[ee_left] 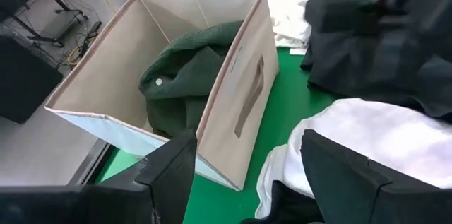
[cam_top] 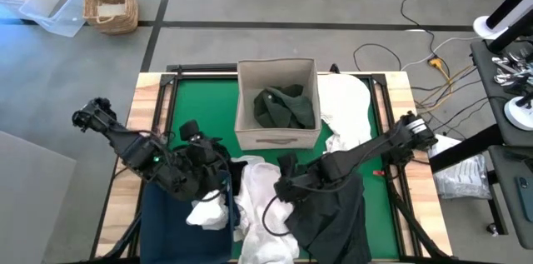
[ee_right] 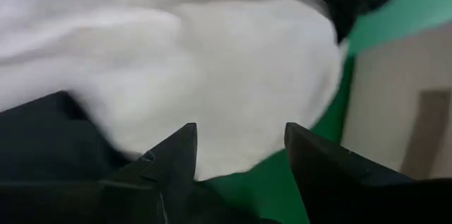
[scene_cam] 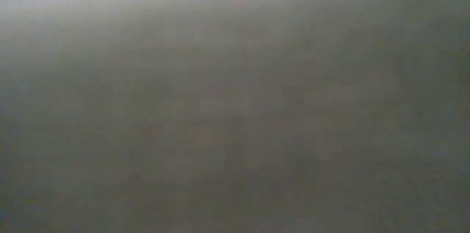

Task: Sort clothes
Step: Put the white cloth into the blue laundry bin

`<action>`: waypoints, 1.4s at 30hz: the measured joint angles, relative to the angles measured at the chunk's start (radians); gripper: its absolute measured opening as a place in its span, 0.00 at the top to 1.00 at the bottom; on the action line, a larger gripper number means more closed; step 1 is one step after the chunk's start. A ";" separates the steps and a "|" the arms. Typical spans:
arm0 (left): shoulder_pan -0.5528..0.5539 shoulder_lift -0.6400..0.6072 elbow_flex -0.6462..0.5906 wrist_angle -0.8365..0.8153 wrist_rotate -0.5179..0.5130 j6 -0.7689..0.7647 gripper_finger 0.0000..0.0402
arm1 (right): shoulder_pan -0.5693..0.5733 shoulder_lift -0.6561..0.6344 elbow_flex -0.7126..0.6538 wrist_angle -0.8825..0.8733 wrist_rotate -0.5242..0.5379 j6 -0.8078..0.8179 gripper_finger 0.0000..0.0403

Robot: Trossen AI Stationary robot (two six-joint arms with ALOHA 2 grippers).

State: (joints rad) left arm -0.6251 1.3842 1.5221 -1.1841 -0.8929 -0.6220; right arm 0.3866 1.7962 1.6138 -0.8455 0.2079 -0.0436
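Beige box blocks the table's centre; clothes crowd the near edge; green mat beside the box lies bare.

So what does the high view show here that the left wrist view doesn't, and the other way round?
Only the high view shows both arms and the navy blue fabric bin with a white garment at its edge. Only the left wrist view shows the left gripper's open dark fingers up close. Both show the beige square fabric box holding a dark green garment, white clothes and the green table mat.
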 joint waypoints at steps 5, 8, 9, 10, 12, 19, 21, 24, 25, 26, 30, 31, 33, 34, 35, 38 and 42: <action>-0.067 -0.008 0.000 -0.017 -0.109 -0.062 0.42 | -0.004 0.049 0.000 -0.001 0.073 0.071 0.49; -0.092 -0.008 0.000 -0.016 -0.132 -0.081 0.42 | -0.003 0.075 0.000 -0.003 0.073 0.107 0.49; -0.100 -0.008 0.000 -0.017 -0.136 -0.090 0.42 | -0.002 0.080 -0.005 0.000 0.073 0.116 0.49; -0.107 -0.008 0.000 -0.016 -0.140 -0.097 0.42 | -0.002 0.087 -0.010 0.010 0.074 0.127 0.49; -0.120 -0.008 0.000 -0.017 -0.148 -0.105 0.42 | -0.002 0.089 -0.021 0.023 0.080 0.145 0.49; -0.159 -0.020 0.000 -0.044 -0.207 -0.156 0.42 | -0.008 0.078 -0.142 0.174 0.141 0.227 0.49; -0.160 -0.027 0.000 -0.046 -0.213 -0.171 0.42 | -0.008 0.078 -0.174 0.201 0.169 0.244 0.49; -0.162 -0.032 0.000 -0.045 -0.217 -0.177 0.42 | -0.008 0.082 -0.215 0.268 0.176 0.270 0.49; -0.161 -0.032 0.000 -0.045 -0.217 -0.177 0.42 | -0.008 0.083 -0.230 0.294 0.181 0.271 0.49; -0.161 -0.033 0.000 -0.046 -0.218 -0.177 0.42 | -0.008 0.083 -0.248 0.315 0.186 0.269 0.49; -0.161 -0.041 0.000 -0.048 -0.251 -0.177 0.42 | -0.010 0.083 -0.321 0.431 0.186 0.257 0.49; -0.161 -0.043 0.000 -0.048 -0.257 -0.177 0.42 | -0.011 0.083 -0.333 0.448 0.186 0.256 0.49; -0.161 -0.043 0.000 -0.047 -0.271 -0.177 0.42 | -0.016 0.083 -0.354 0.469 0.186 0.255 0.51; -0.161 -0.043 0.000 -0.047 -0.273 -0.177 0.42 | -0.021 0.083 -0.363 0.475 0.185 0.255 0.53; -0.161 -0.043 0.000 -0.046 -0.275 -0.177 0.42 | -0.026 0.084 -0.373 0.481 0.185 0.255 0.56; -0.161 -0.044 0.000 -0.042 -0.281 -0.183 0.42 | -0.040 0.084 -0.397 0.500 0.181 0.241 0.68; -0.161 -0.044 0.000 -0.037 -0.302 -0.192 0.42 | -0.050 0.084 -0.421 0.540 0.181 0.196 0.90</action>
State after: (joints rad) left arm -0.7856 1.3403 1.5219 -1.2214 -1.1950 -0.8136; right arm 0.3371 1.8801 1.1926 -0.3060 0.3886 0.1523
